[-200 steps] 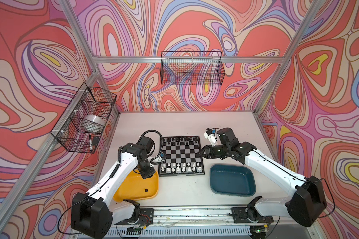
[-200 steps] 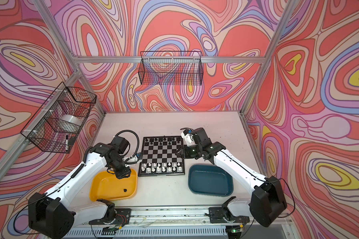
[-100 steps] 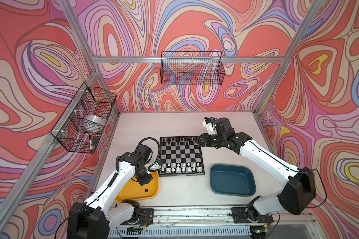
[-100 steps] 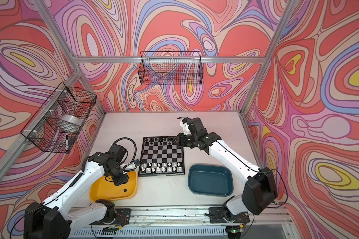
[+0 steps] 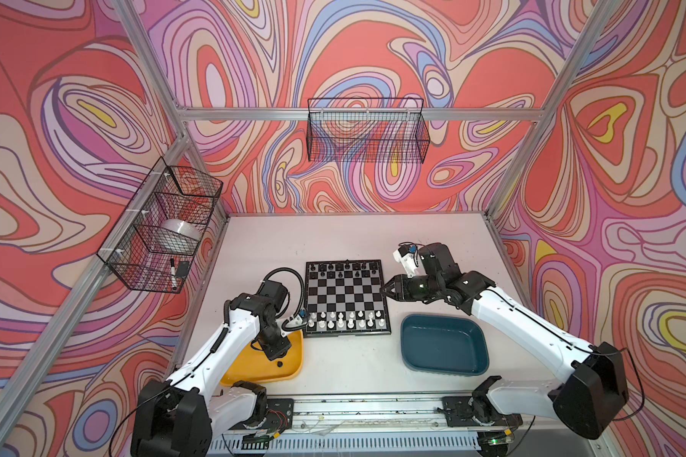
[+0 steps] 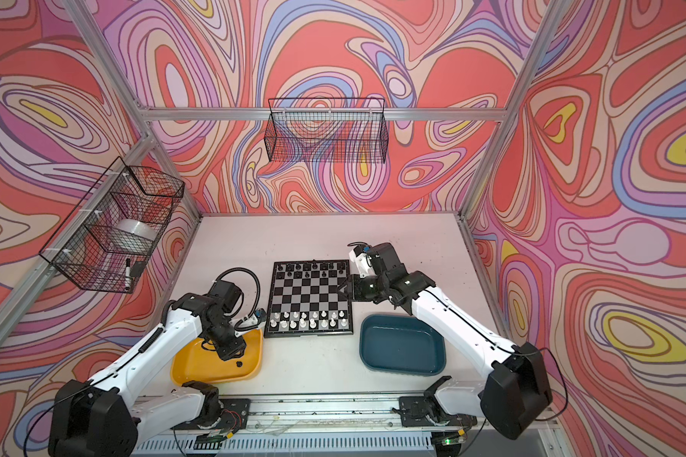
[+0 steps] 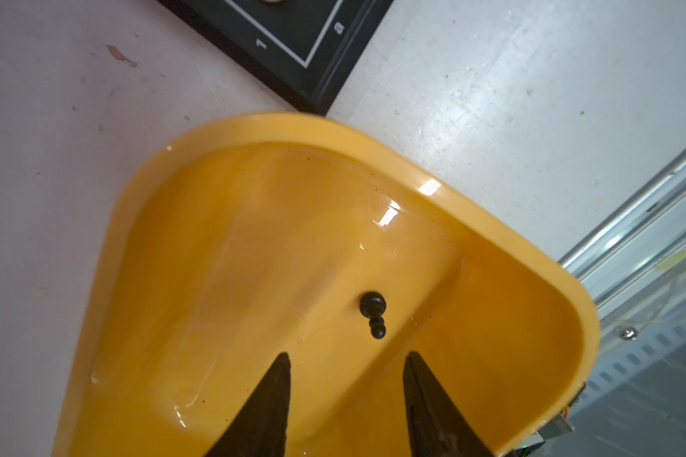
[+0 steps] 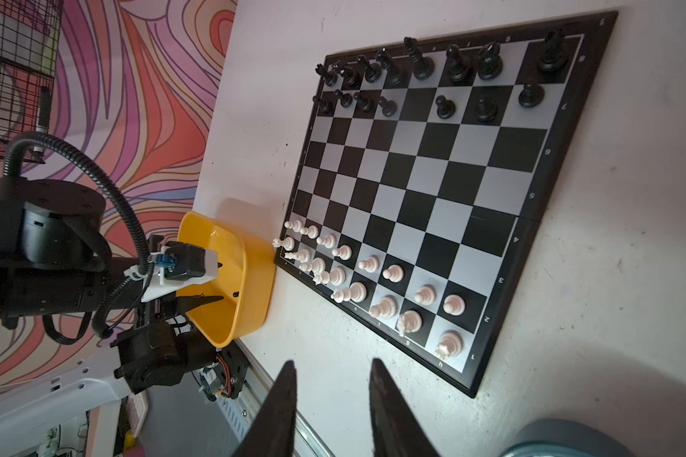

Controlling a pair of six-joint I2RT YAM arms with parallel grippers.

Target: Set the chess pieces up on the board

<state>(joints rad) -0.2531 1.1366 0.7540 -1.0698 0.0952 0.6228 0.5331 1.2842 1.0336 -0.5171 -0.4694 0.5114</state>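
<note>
Yellow tray (image 7: 333,130) with one black pawn (image 7: 374,318), left gripper (image 7: 347,354) and right gripper (image 8: 332,361) jaws apart, nothing held, board (image 7: 294,31) corner marked 1 and a

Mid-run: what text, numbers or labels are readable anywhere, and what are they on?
"1" and "a": border corner of the board, left wrist view.
"8", "7", "6", "5", "4", "3", "2", "1": one side border, right wrist view.
"e", "f", "g", "h": border by the white pieces, right wrist view.
Other border letters blurred; top views too small to read.
</note>
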